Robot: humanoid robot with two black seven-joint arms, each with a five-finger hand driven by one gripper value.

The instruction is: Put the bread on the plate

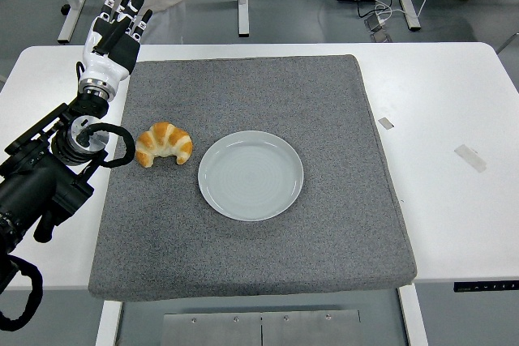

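Nearest you, the pale grey-blue round ceramic plate sits bare near the middle of the dark grey square felt mat on the white table. Just beside it at nine o'clock lies the golden curved croissant, apart from the rim. Farther off at ten o'clock, your black-and-white left hand hangs above the mat's far corner, fingers straight and spread, holding nothing

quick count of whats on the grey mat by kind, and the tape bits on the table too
croissant: 1, on the grey mat, left of the plate
plate: 1, pale, empty
tape bits on the white table: 2, one small, one longer
total: 4
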